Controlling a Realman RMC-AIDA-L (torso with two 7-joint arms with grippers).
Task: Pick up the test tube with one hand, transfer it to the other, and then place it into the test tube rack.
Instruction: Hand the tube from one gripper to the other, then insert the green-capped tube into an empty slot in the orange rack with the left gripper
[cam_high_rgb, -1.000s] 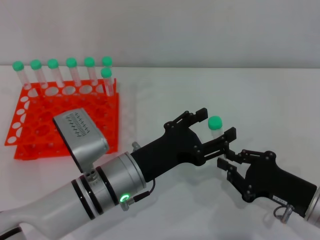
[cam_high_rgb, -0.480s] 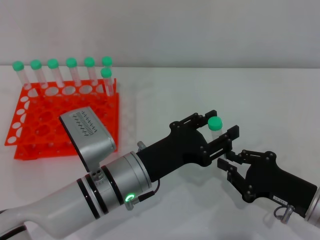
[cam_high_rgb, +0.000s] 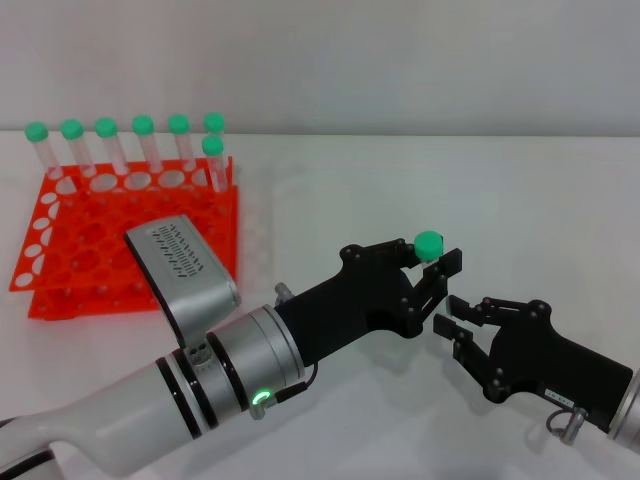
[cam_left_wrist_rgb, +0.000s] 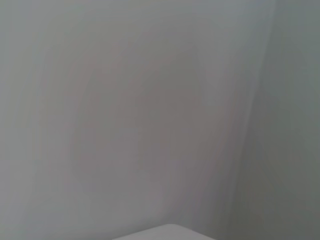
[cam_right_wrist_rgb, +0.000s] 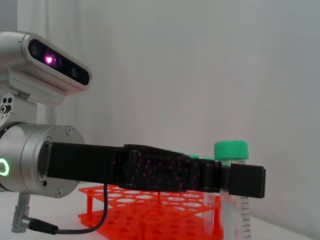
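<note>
Black fingers of the left gripper (cam_high_rgb: 432, 262) now closing on the test tube (cam_high_rgb: 429, 244), right of centre in the head frame, where a second ago stood well apart around it; green cap showing just above the pads, body hidden between them; in the right wrist view, tube (cam_right_wrist_rgb: 233, 176) upright behind the black bar of that gripper. Just lower right, the right gripper (cam_high_rgb: 448, 318) with fingers nearly closed, tips close under the left one's, apparently still gripping the tube, though contact there hard to judge. Meaning for the task, by judgement: handover close to complete, tube still held by the right side only. Outward, far upper left of the head frame, the orange test tube rack (cam_high_rgb: 205, 258) on the white table (cam_high_rgb: 420, 180), several capped tubes (cam_high_rgb: 142, 140) along its back row, many holes free; placement not yet done.
</note>
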